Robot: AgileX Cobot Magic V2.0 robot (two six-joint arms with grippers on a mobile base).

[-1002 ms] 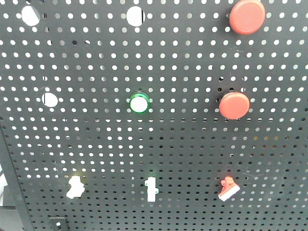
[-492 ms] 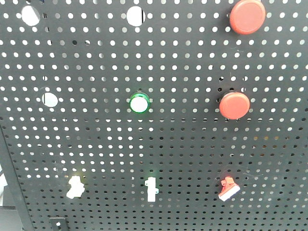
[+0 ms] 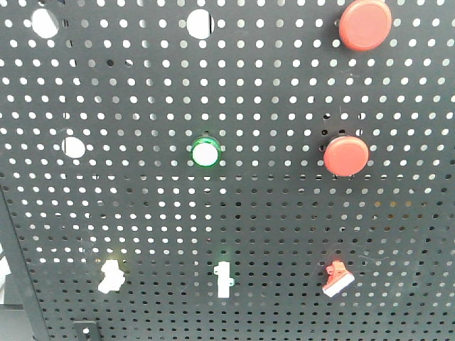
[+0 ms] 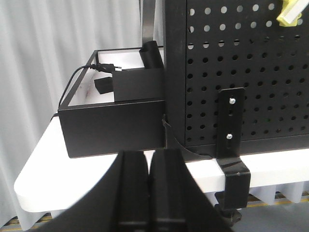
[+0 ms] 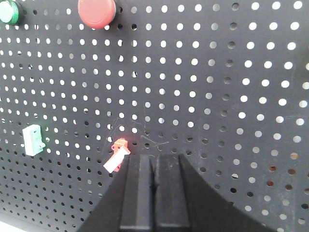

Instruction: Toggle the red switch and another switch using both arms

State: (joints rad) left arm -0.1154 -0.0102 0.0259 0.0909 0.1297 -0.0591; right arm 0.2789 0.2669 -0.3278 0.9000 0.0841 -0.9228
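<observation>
Pegboard [image 3: 284, 213]: black perforated panel, upright, filling the front view; no writing readable on it.
Surface [image 4: 43, 164]: white, carrying the pegboard's foot bracket [image 4: 231, 140] and a black box [image 4: 113, 125] just left of the pegboard.
Red buttons: two large round ones on the pegboard's right side, one at the top [image 3: 365, 24], one at mid height [image 3: 346, 155].
Green lamp [image 3: 205, 152]: round, white centre, pegboard middle.
White toggle [image 3: 224, 278]: bottom row, centre.
Red switch [image 3: 337, 278]: bottom row, right, below the mid red button; white lever tip tilted.
Cream switch [image 3: 111, 275]: bottom row, left of the white toggle.
Right gripper [image 5: 154, 193]: fingers pressed together, holding nothing, just right of the red switch.
Left gripper [image 4: 150, 193]: fingers together, holding nothing, below the pegboard's lower left corner, well apart from the cream switch.
</observation>
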